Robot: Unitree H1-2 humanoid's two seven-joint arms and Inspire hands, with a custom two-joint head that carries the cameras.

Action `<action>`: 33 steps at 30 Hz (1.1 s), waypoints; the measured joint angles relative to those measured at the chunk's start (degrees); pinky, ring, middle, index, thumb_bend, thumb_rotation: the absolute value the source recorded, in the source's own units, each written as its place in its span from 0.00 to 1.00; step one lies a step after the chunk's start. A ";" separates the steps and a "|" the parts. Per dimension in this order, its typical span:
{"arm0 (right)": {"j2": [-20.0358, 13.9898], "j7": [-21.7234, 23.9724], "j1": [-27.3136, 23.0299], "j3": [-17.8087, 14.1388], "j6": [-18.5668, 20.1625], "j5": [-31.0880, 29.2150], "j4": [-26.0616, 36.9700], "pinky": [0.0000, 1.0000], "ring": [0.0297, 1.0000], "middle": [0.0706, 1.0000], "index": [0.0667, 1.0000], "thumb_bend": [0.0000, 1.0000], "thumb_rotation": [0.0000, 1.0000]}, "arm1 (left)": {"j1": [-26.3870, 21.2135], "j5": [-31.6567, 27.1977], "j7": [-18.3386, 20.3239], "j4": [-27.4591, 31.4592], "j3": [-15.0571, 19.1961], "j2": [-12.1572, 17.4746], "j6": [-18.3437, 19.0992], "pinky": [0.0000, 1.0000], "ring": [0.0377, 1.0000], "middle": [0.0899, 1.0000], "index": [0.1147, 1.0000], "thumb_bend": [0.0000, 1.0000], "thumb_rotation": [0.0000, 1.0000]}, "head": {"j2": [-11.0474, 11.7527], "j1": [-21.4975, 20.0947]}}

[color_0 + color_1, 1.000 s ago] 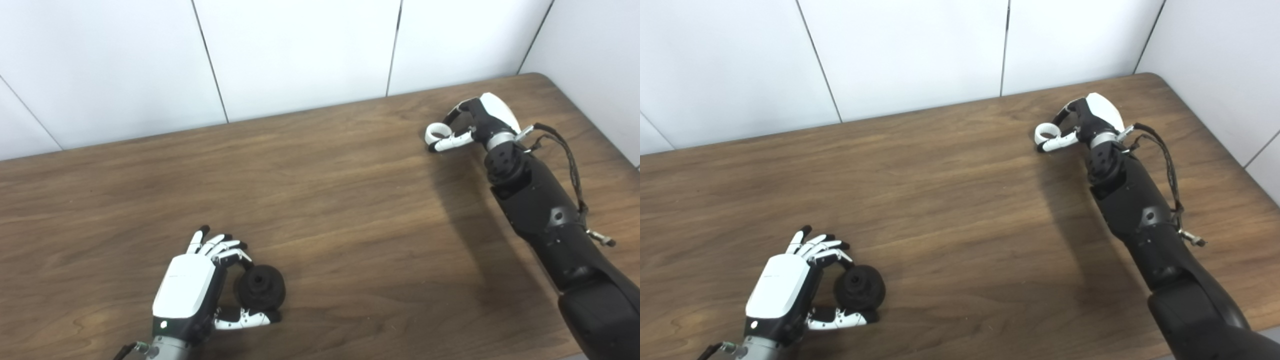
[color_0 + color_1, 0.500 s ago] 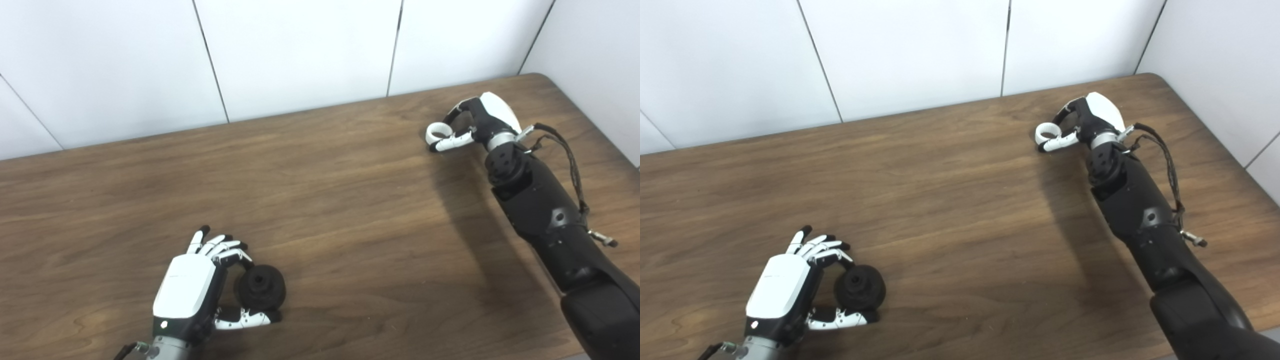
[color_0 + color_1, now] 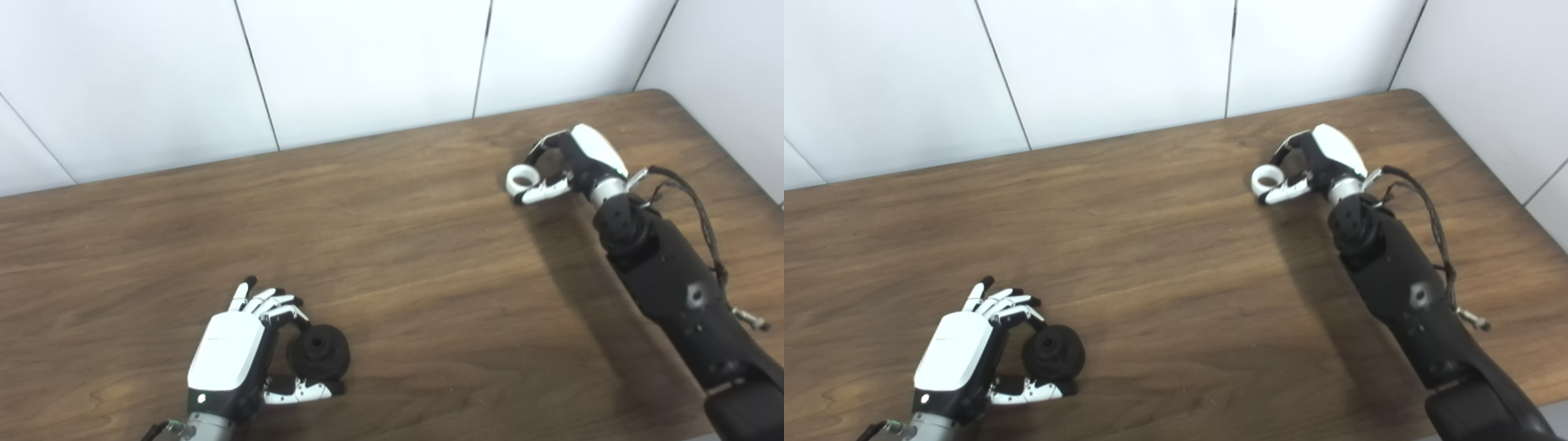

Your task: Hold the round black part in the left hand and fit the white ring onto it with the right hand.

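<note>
— Left eye view: where is the round black part [image 3: 318,351]?
— Low on the wooden table [image 3: 392,257], gripped between fingers and thumb of the left hand [image 3: 236,355].

— Right eye view: and the white ring [image 3: 1266,179]?
— Pinched in the right hand [image 3: 1317,165] near the table's far right; it appears lifted clear of the wood, though the angle makes that uncertain. The two parts are well apart.

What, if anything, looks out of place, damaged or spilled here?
Nothing stands out. The left hand holds the black part low over the table; the right hand holds the white ring, far apart.
</note>
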State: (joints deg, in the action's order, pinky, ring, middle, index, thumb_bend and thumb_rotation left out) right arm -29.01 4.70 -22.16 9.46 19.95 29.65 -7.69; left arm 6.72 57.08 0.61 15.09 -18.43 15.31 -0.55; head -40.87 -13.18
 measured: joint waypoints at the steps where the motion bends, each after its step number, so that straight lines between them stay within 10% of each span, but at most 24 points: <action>1: 0.20 0.64 0.28 0.37 0.10 0.16 1.29 0.86 0.92 0.80 0.45 0.52 0.13 | -0.01 0.07 -0.05 0.00 -0.05 -0.05 0.04 1.00 0.84 0.74 0.42 0.52 0.05 | 0.00 0.00; 33: 7.29 21.92 6.26 8.98 6.48 1.80 35.67 0.87 0.94 0.80 0.45 0.52 0.13 | -0.19 6.47 -0.53 0.01 -3.58 -4.67 4.12 1.00 0.85 0.74 0.42 0.52 0.05 | -0.97 13.71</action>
State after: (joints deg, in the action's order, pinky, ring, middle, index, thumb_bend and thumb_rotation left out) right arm -21.72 26.62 -15.89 18.44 26.43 31.46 27.99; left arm 6.53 63.55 0.08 15.10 -22.01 10.64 3.57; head -41.84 0.53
